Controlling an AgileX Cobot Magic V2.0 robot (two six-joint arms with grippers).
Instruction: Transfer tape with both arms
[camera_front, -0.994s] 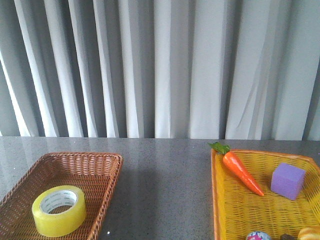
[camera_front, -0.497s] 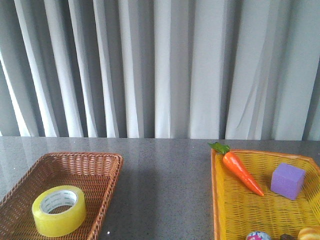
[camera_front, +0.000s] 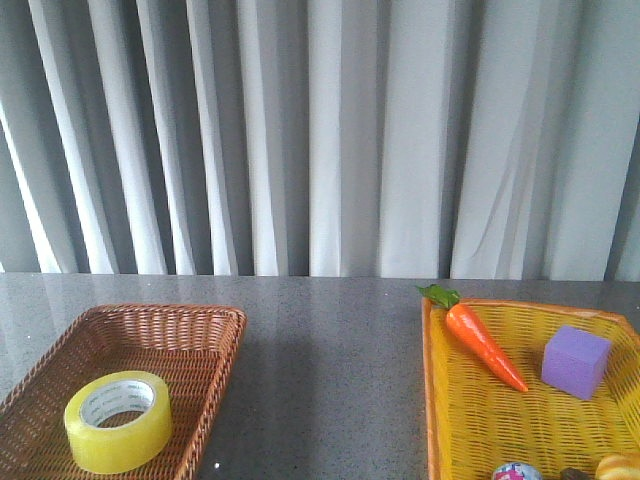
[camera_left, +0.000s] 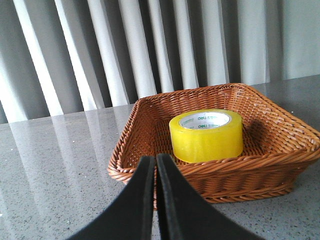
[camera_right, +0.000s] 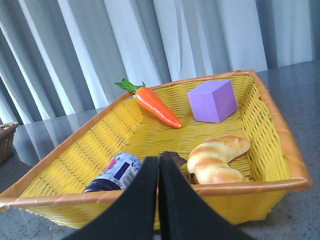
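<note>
Inside the brown wicker basket (camera_front: 215, 345), the yellow roll of tape (camera_front: 118, 421) lay flat, unmoved over the last second; both the left gripper (camera_left: 154, 165) and the right gripper (camera_right: 158, 165) were clenched on nothing.

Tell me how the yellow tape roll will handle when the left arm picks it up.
The tape roll looks like a thick, rigid ring, so it probably won't deform. Lying flat in the brown basket, it likely won't roll. Its glossy side may be slippery.

staged lab tabletop: grey curtain (camera_front: 320, 130) backdrop, speckled table (camera_front: 330, 380).
</note>
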